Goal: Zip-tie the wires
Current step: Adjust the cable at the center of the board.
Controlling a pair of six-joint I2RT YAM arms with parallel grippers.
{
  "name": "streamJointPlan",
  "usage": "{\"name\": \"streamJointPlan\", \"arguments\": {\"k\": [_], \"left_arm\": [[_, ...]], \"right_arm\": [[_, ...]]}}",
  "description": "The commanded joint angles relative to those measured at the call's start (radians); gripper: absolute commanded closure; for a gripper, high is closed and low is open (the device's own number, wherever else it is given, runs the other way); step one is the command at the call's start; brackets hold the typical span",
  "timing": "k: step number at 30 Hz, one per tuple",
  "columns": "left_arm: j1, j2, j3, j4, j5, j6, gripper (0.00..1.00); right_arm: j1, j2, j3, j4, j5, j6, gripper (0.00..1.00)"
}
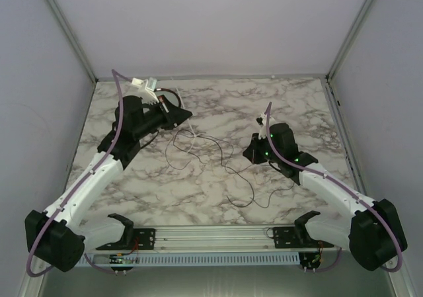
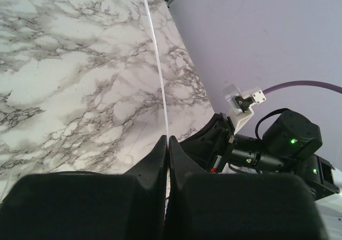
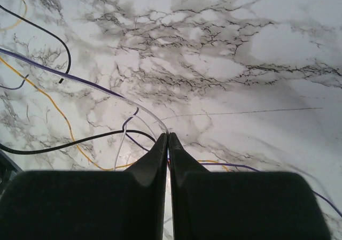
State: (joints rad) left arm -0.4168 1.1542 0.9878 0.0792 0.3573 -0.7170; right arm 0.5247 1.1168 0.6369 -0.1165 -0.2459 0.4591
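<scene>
Left pincer (image 2: 166, 141) clamped tight on thin straight white plastic zip tie (image 2: 157, 63), strip running to 12 o'clock | right pincer (image 3: 167, 138) closed, pinching thin loose multicoloured wires (image 3: 69, 76), loops trailing to 9 o'clock | risk: strands could slip out, tie then misses some.

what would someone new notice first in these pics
Thin dark wires sprawl in loose loops across the middle of the marble table, between the two arms. The left end effector is shut on a long white zip tie, and the right end effector is shut where several wires meet.
</scene>
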Motion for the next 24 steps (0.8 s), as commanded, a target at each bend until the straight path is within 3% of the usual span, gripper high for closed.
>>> {"name": "streamJointPlan", "arguments": {"k": [1,24], "left_arm": [[0.007,-0.031,0.037,-0.038,-0.015,0.031,1.00],[0.007,-0.023,0.041,-0.034,-0.030,0.030,1.00]], "right_arm": [[-0.009,-0.010,0.005,0.051,0.003,0.015,1.00],[-0.011,-0.001,0.009,-0.054,0.181,0.050,1.00]]}}
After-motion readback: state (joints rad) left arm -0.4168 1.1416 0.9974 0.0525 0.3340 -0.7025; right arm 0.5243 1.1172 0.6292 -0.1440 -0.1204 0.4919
